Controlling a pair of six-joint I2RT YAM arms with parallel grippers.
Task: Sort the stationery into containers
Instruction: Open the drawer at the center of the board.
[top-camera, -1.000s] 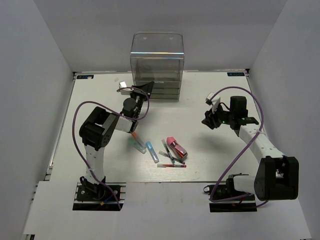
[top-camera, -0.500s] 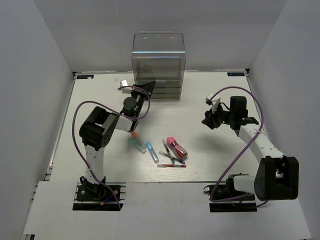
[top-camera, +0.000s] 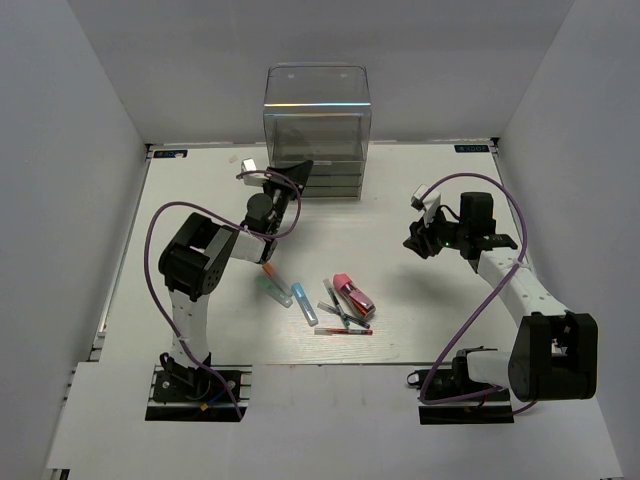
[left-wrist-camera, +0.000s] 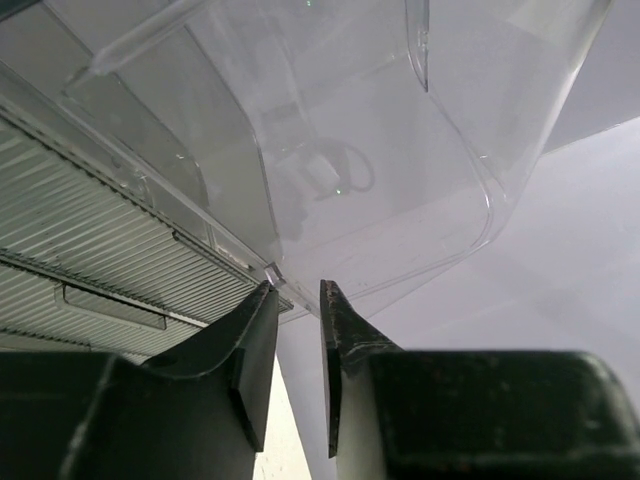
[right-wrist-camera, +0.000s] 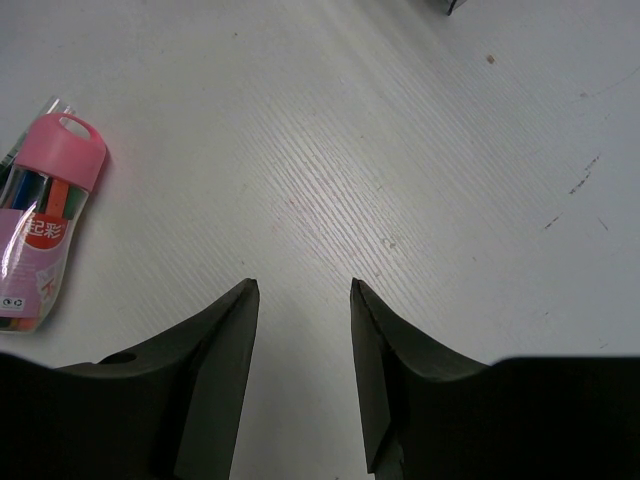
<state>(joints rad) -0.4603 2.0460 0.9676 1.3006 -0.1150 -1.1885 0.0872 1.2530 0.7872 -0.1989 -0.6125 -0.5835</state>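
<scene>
L pincer (left-wrist-camera: 297, 290) open a crack, empty, at corner of clear drawer box (top-camera: 317, 120). R pincer (right-wrist-camera: 302, 287) open, empty, over desk (top-camera: 200, 200). Markers (top-camera: 277, 292) mid-desk, flat, long axes far-left to near-right; red pen (top-camera: 345, 331) lies left-right.

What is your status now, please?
Left gripper slightly open at the box corner. Right gripper open, empty. Stationery on table, unsorted. Nothing in the way.
</scene>
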